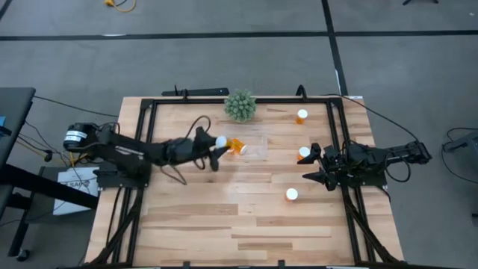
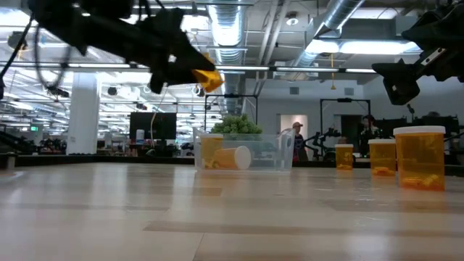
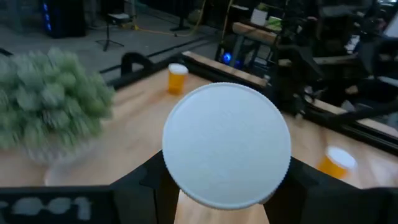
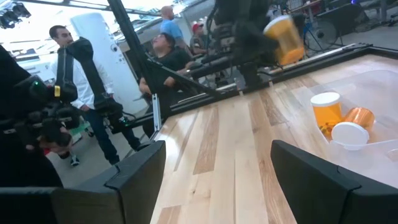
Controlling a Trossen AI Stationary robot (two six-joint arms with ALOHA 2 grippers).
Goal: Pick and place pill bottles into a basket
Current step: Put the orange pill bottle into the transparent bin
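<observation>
Two dark jointed arms — black cables looping, silver-white cylinder at left arm's base

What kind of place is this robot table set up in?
Likely a large open lab or workshop: exposed ceiling ducts overhead, people standing near equipment, and cables across a grey floor around the wooden table.

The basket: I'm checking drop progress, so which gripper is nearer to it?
Left. The left gripper holds a pill bottle beside the basket; the right gripper waits open toward the table's right edge.
</observation>
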